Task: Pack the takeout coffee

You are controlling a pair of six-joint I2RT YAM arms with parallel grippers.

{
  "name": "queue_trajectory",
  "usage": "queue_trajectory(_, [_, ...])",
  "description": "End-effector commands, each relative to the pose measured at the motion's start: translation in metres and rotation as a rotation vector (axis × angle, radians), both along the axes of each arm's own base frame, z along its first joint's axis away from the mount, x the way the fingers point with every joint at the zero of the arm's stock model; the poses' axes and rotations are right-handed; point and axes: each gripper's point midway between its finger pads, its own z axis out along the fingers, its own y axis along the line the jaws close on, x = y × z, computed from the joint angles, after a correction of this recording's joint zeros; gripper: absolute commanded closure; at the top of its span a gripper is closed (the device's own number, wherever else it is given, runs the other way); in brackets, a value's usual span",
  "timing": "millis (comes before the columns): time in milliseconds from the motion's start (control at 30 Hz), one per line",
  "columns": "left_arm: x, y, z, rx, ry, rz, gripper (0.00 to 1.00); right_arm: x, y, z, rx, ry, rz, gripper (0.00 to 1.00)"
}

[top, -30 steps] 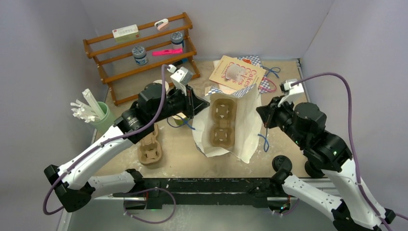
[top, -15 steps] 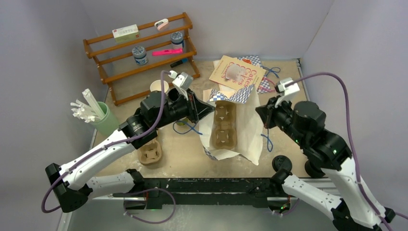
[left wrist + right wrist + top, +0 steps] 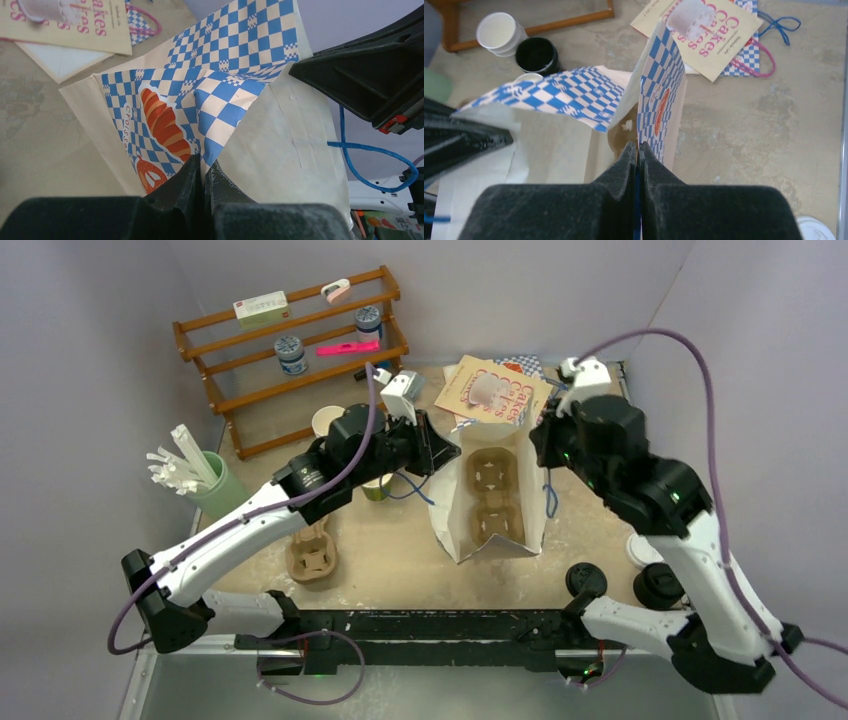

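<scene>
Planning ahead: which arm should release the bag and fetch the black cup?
Probably left: the black cup stands by the white cups on the left gripper's side of the bag.

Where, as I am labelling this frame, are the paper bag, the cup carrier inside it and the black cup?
paper bag (image 3: pixel 448 515): top view, left white wall.
cup carrier (image 3: pixel 495 498): top view, between its wells.
black cup (image 3: pixel 538 56): right wrist view, dark inside.

A bag (image 3: pixel 450 515) stands on the tabletop (image 3: pixel 380 570) with a carrier (image 3: pixel 495 495) inside. A book (image 3: pixel 492 390) lies behind it, a rack (image 3: pixel 300 379) at back left. The takeout cup (image 3: pixel 538 55) stands left of the bag, beside stacked cups (image 3: pixel 499 32).
</scene>
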Motion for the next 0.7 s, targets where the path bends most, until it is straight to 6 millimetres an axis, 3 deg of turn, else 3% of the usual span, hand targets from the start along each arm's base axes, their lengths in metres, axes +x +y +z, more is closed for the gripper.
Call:
queue_trajectory(0, [0.001, 0.003, -0.003, 0.001, 0.122, 0.07, 1.0, 0.012, 0.003, -0.025, -0.078, 0.163, -0.075, 1.0])
queue_trajectory(167, [0.012, -0.004, -0.017, 0.026, 0.202, 0.121, 1.0, 0.024, 0.018, -0.048, -0.109, 0.366, -0.095, 1.0])
queue_trajectory(400, [0.026, -0.007, -0.017, 0.007, 0.195, 0.175, 0.89, 0.042, 0.016, -0.046, -0.058, 0.302, -0.122, 1.0])
queue_trajectory(567, [0.047, 0.0, -0.009, 0.015, 0.125, 0.261, 0.93, 0.068, 0.02, -0.042, -0.067, 0.227, -0.123, 1.0])
queue_trajectory(667, [0.069, 0.016, -0.01, 0.041, 0.139, 0.357, 0.98, 0.086, 0.025, -0.044, -0.08, 0.221, -0.124, 1.0])
